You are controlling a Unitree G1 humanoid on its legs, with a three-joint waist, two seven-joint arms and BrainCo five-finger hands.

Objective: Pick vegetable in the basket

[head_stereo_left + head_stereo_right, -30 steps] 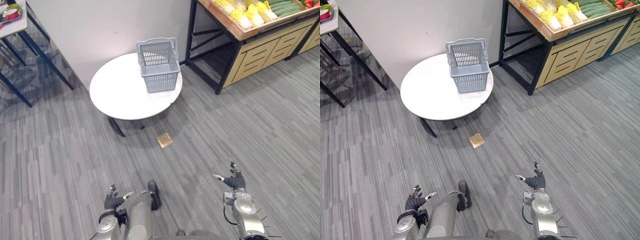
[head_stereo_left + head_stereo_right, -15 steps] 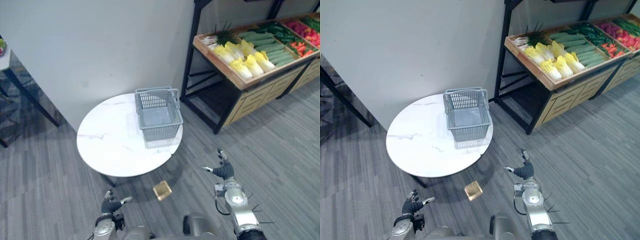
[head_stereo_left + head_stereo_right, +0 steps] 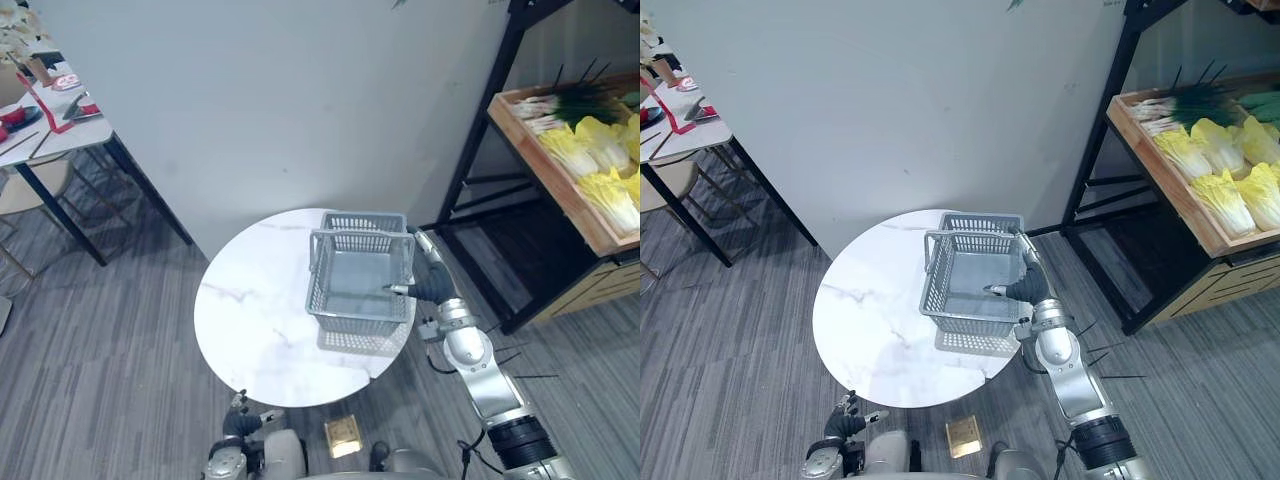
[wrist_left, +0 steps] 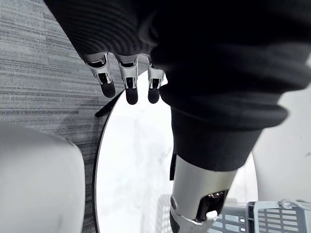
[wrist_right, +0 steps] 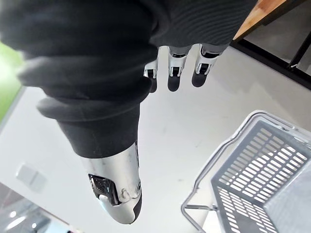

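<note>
An empty grey plastic basket (image 3: 352,308) with its handles up stands on the right part of a round white table (image 3: 255,325). My right hand (image 3: 431,280) is at the basket's right rim, open, fingers straight and thumb pointing in over the basket; its fingers (image 5: 175,73) and the basket (image 5: 262,179) show in the right wrist view. My left hand (image 3: 845,420) hangs low before the table's near edge, open and holding nothing, with straight fingers (image 4: 127,83). Yellow-white cabbages (image 3: 1225,185) and green onions (image 3: 1185,105) lie on a wooden shelf at the right.
The wooden produce shelf (image 3: 560,205) sits in a black metal rack (image 3: 478,150) right of the table. A small tan box (image 3: 343,437) lies on the grey floor under the table's near edge. A side table (image 3: 50,115) with dishes stands far left. A white wall is behind.
The camera has moved, bringing the table and basket closer. My right hand has risen from low over the floor to the basket's right rim. My left hand stays low.
</note>
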